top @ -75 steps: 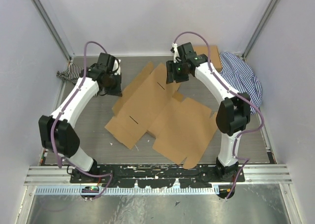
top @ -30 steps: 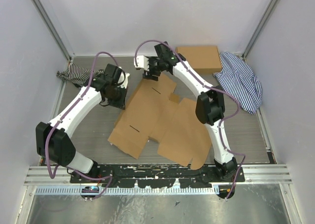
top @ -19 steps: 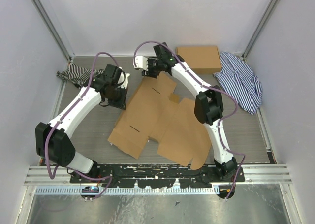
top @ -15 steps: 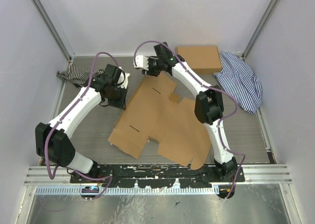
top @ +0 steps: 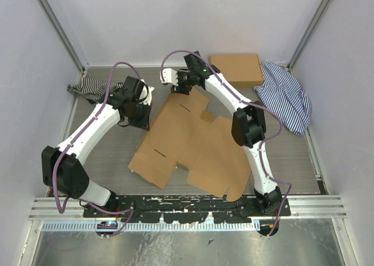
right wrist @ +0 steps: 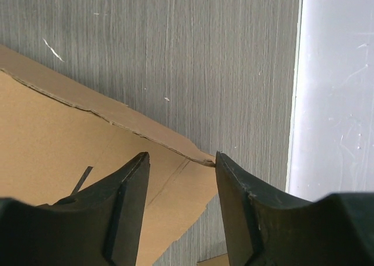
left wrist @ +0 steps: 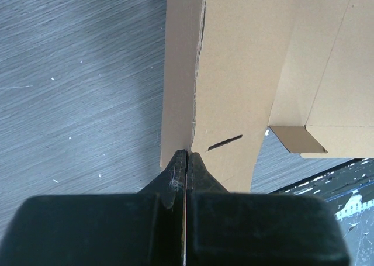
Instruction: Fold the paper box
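One paper box [top: 175,131], two striped cloths [top: 284,96] [top: 87,88].

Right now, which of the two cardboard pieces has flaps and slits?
The paper box lying spread flat in the middle; the cardboard box at the back is a plain closed rectangle.

The paper box [left wrist: 245,61] runs off the left wrist view's top edge.

Bright, even light, soft shadows; wrist views perhaps slightly blurred up close.
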You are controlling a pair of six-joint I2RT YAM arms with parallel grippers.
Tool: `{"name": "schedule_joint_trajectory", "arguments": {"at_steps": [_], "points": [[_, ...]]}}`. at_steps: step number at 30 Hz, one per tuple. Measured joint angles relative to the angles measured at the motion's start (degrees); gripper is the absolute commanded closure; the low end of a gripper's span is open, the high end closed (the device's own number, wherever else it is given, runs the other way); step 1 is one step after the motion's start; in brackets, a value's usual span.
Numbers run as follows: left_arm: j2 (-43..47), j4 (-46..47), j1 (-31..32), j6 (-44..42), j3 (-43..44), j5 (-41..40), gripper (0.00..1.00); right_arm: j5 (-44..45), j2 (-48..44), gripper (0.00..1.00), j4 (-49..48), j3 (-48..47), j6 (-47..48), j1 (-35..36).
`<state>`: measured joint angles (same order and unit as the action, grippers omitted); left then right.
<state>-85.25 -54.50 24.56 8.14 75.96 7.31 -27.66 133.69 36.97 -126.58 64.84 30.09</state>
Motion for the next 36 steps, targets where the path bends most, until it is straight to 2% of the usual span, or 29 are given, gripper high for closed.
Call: {"name": "schedule_joint_trajectory", "arguments": {"at_steps": [11, 20, 29, 33, 36], "points": [[0.8, 0.0, 0.0, 0.0, 0.0, 1.2, 1.0, -2.7, 0.0, 0.43, 0.8, -1.8, 1.2, -0.2], [1.4, -0.1, 0.0, 0.2, 0.0, 1.4, 1.0, -1.9, 0.1, 0.51, 1.0, -2.5, 2.5, 1.2], [1.6, -0.2, 0.4, 1.1, -0.5, 2.9, 1.0, 0.7, 0.1, 0.53, 2.6, -1.8, 4.3, 1.9], [1.6, -0.2, 0.5, 1.3, -0.7, 3.4, 1.0, 1.5, 0.1, 0.6, 3.8, -1.6, 5.4, 1.9], [1.6, -0.2, 0.5, 1.4, -0.7, 3.8, 1.0, 2.1, 0.1, 0.7, 4.2, -1.2, 6.1, 1.9]]}}
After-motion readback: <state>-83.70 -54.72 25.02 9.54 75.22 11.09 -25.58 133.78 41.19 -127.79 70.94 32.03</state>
